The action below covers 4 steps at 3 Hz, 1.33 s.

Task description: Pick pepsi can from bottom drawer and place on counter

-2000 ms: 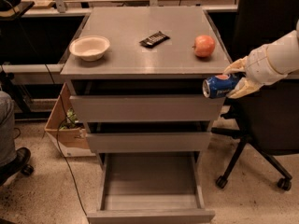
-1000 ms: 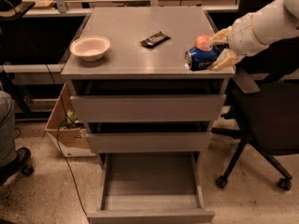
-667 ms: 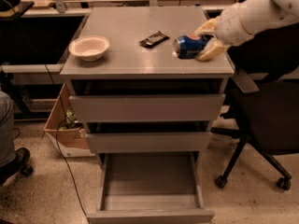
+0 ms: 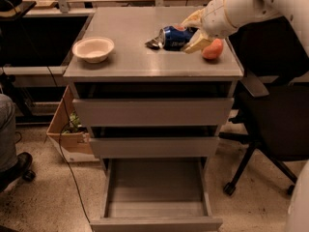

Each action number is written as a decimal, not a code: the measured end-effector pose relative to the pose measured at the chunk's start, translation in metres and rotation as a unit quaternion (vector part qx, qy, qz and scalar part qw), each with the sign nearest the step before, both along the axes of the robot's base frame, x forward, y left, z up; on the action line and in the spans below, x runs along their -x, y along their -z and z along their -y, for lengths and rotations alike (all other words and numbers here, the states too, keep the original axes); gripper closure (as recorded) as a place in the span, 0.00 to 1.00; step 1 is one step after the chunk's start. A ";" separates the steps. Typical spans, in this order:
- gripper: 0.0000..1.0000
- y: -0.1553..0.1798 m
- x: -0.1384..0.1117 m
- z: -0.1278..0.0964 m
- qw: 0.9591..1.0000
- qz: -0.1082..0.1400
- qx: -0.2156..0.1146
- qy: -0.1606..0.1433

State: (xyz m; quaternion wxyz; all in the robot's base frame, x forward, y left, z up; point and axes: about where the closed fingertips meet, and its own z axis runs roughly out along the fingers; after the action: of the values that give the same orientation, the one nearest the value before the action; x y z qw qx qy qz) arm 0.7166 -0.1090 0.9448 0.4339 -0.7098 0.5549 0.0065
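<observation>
1. Nearest to me, at 6 o'clock in my view, the deep grey metal bottom drawer stands pulled out. I see only its bare floor, and the two shallower grey drawers above it are pushed in.
2. Treating the flat grey metal counter as a clock face with 12 away from me, the small blue pepsi can is at about 2 o'clock. It lies on its side, over the top and clear of the drawer. It hangs clear above the surface.
3. The cream-coloured two-finger gripper comes in from 3 o'clock, with one finger above the can and one below, clamped around it.
4. My main worry is the can's attitude. Let go sideways on this smooth, slightly reflective top, I judge it could roll toward an edge.
5. Crowding is the second risk. A dark flat snack bar sits below the can's silver end at 9 o'clock of it, and a round orange-pink fruit sits just beside the lower finger. I think a careless descent or opening could shove either one, and the fruit is close to the right edge.
6. A shallow white bowl rests well apart at 9 o'clock on the counter.
7. Around the cabinet there is a speckled floor, a cardboard box at the left, a black wheeled office chair at the right, and desks beyond at 12 o'clock.
</observation>
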 end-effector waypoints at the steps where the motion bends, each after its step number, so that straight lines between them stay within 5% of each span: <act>1: 1.00 -0.002 -0.008 -0.027 1.000 -0.004 -0.024 -0.012; 4: 1.00 0.052 -0.043 -0.089 0.998 -0.057 -0.038 -0.004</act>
State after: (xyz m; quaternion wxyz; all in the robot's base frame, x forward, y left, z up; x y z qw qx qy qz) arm 0.7598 -0.0196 0.8923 0.4281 -0.6936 0.5751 0.0701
